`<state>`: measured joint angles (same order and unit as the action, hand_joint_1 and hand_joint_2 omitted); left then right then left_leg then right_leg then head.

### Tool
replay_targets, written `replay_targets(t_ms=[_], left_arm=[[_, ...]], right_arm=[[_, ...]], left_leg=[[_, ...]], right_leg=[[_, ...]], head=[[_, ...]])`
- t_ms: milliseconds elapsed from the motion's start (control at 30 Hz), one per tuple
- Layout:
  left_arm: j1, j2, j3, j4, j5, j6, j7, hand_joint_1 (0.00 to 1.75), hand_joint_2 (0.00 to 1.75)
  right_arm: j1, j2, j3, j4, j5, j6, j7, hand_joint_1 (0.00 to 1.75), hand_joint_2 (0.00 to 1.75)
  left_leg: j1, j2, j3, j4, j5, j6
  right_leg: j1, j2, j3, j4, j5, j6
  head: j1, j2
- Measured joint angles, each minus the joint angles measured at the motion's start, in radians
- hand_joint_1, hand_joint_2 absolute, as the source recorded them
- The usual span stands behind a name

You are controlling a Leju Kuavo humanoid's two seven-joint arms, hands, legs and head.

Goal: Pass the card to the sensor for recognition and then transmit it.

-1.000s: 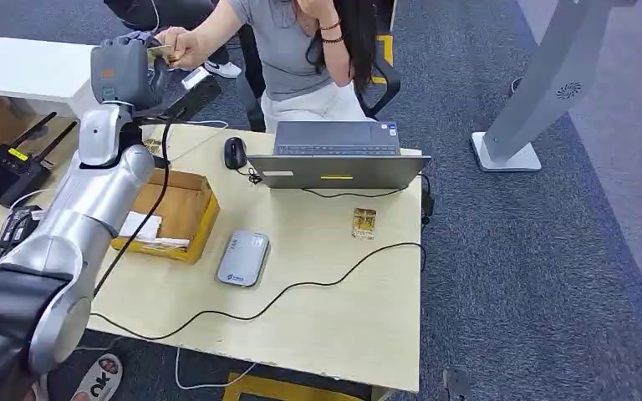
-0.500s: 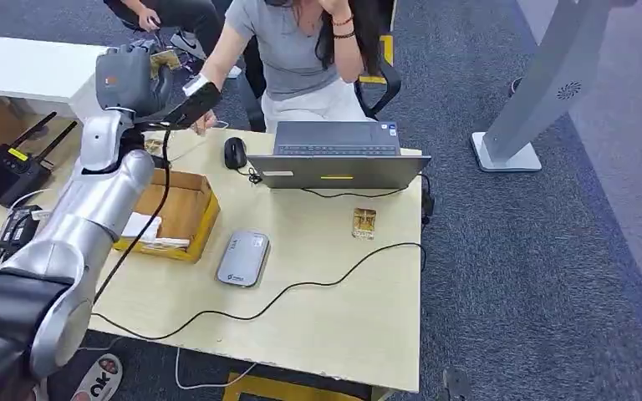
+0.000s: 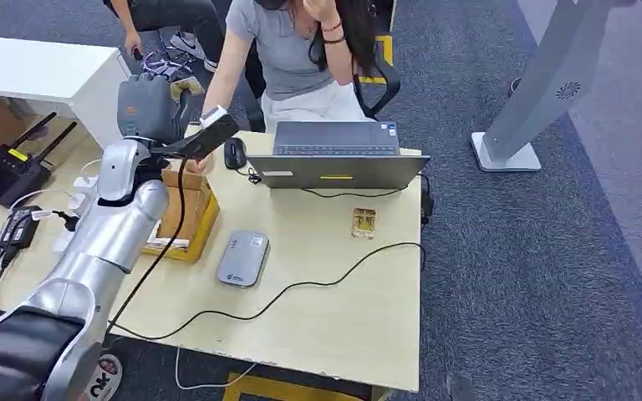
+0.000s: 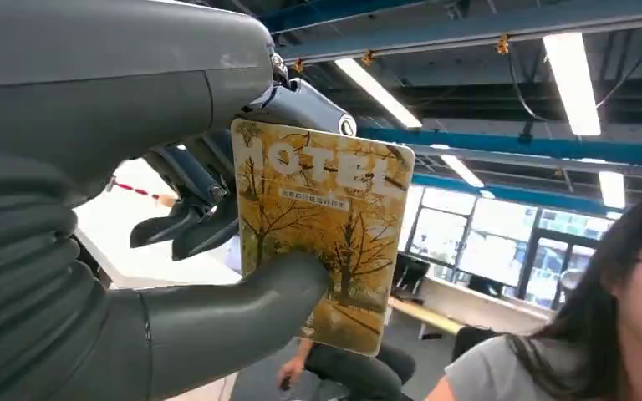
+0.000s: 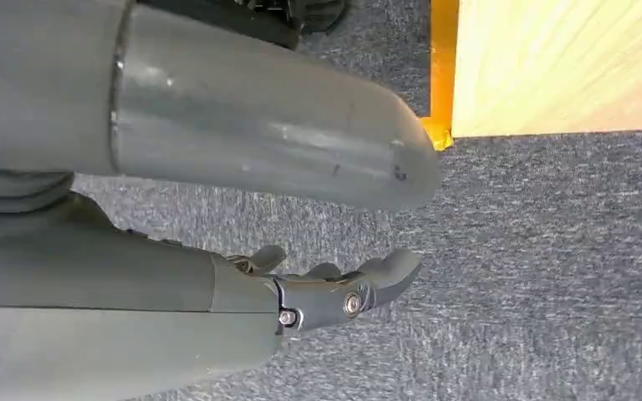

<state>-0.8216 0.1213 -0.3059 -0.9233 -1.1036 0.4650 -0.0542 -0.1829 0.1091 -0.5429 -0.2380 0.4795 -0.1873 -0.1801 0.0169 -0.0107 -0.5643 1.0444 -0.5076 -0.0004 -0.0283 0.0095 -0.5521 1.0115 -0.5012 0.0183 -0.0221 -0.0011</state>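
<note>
card [image 4: 322, 230] | left robot hand [image 3: 152, 104] pinches it, pulled back from the person toward your desk [image 3: 343, 301] | right robot hand [image 5: 334, 292] empty, loosely spread | next: sensor [image 3: 243, 258]

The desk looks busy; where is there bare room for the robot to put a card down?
The widest bare patch on the desk is the near part, below the black cable. Another lies between the grey card reader and the card lying flat. The far left is crowded: cardboard box, power adapter, cables.
</note>
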Motion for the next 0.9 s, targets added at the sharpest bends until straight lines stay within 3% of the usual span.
replay_targets(t_ms=[133, 367, 567, 900], left_arm=[[0.111, 0.008, -0.029, -0.136, -0.008, -0.022, 0.024, 1.75, 1.75], [0.22, 0.035, -0.061, -0.282, -0.01, -0.026, 0.04, 1.75, 1.75], [0.3, 0.05, -0.079, -0.338, -0.021, -0.068, 0.044, 1.75, 1.75], [0.353, 0.056, -0.115, -0.333, -0.034, -0.213, 0.083, 1.75, 1.75]], right_arm=[[0.015, 0.0, -0.017, 0.0, -0.017, -0.001, -0.02, 0.0, 0.0], [0.022, -0.002, -0.037, 0.0, -0.025, -0.001, -0.031, 0.0, 0.0], [0.03, -0.005, -0.051, 0.0, -0.034, -0.002, -0.04, 0.0, 0.0], [0.04, -0.008, -0.072, 0.0, -0.04, 0.002, -0.042, 0.0, 0.0]], left_leg=[[0.0, 0.0, -0.001, 0.0, 0.0, 0.0], [0.0, 0.0, -0.002, 0.0, 0.0, 0.0], [0.0, 0.001, -0.002, 0.0, 0.0, 0.0], [0.0, 0.0, -0.002, 0.0, 0.0, 0.0]], right_leg=[[0.0, 0.0, 0.0, 0.0, 0.0, 0.0], [0.0, 0.0, -0.002, 0.0, 0.0, 0.0], [0.0, 0.0, -0.002, 0.0, 0.0, 0.0], [0.0, 0.0, -0.002, 0.0, 0.0, 0.0]], head=[[0.0, 0.0], [0.0, 0.0], [0.0, 0.0], [0.0, 0.0]])
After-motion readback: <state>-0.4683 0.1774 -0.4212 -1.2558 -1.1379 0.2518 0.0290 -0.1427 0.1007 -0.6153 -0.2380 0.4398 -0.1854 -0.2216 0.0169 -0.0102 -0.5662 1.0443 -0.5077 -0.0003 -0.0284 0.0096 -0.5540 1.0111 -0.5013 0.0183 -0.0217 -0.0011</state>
